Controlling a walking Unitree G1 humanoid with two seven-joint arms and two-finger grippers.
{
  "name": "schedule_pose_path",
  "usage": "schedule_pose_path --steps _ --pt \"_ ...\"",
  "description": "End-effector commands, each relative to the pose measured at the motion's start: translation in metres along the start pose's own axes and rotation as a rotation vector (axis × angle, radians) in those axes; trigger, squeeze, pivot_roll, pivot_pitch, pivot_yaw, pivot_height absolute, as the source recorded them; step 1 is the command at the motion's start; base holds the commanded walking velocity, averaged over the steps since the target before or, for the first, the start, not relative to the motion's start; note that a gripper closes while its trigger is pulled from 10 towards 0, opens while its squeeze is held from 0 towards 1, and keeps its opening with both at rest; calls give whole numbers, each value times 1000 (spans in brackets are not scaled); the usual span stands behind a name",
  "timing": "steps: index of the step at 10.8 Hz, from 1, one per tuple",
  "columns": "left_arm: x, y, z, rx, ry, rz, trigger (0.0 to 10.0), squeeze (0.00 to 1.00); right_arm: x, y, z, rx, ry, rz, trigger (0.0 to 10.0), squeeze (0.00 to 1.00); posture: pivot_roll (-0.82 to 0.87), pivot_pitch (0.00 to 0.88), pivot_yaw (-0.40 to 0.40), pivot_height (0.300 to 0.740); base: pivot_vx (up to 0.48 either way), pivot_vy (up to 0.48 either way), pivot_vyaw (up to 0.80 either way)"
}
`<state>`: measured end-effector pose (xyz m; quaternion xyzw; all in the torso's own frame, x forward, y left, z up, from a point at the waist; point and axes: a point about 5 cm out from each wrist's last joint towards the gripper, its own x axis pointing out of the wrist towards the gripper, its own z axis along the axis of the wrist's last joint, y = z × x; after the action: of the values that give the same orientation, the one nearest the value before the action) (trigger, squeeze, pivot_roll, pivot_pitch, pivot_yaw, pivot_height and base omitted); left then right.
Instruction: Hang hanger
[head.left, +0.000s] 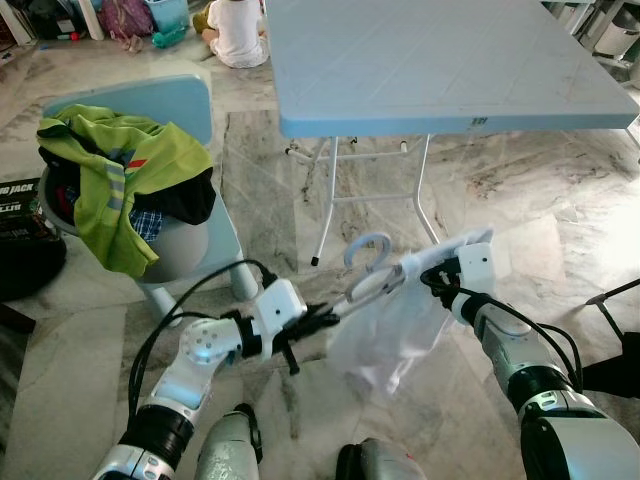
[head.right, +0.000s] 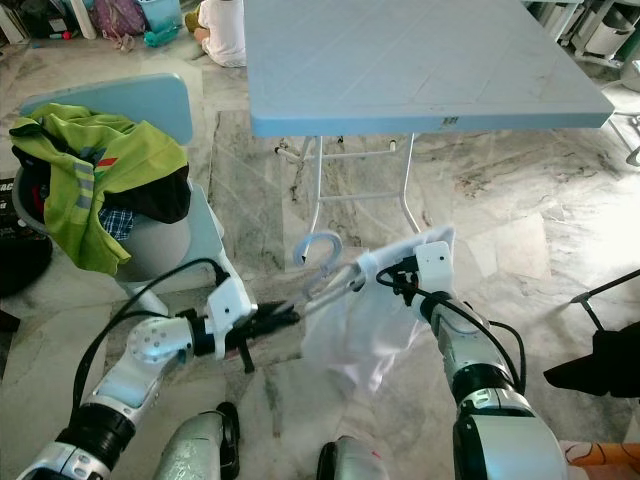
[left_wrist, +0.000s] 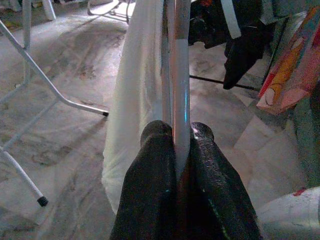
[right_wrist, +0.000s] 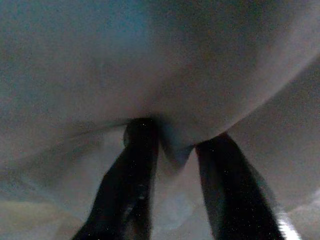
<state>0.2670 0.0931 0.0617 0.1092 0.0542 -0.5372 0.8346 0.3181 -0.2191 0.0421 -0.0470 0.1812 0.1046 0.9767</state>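
Pale hanger (head.left: 368, 270) carrying a white garment (head.left: 395, 330) hangs over marble floor (head.left: 560, 200) near the blue table (head.left: 440, 70); left gripper (head.left: 318, 322) clamps its end, right gripper (head.left: 432, 278) is open at the cloth

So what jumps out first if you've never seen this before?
The two arms with a pale hanger between them: the left gripper pinches its bar, and the right gripper is open against the white garment draped on it. Next, the chair on the left heaped with a neon-green vest, and the blue folding table ahead.
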Motion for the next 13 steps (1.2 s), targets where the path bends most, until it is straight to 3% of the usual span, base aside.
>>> schedule_pose_path --steps 1,4,7,11,13 --pt "3 5 16 49 -73 7 0 0 -1 -4 -1 10 15 -22 0 0 37 133 -67 740 0 0 0" --pt "2 4 16 48 -73 2 0 0 -2 -8 -1 17 12 -50 0 0 36 134 -62 740 0 0 0" --pt "0 6 15 58 -62 15 0 0 -8 -25 3 -1 -26 -164 0 0 38 138 -57 740 0 0 0" --pt "-11 9 3 58 -20 61 0 0 -19 -38 -1 -47 -39 -162 0 0 29 146 -54 740 0 0 0" --pt "-14 8 -3 53 -1 80 0 0 -21 -48 15 4 -143 -231 0 0 32 147 -53 740 0 0 0"
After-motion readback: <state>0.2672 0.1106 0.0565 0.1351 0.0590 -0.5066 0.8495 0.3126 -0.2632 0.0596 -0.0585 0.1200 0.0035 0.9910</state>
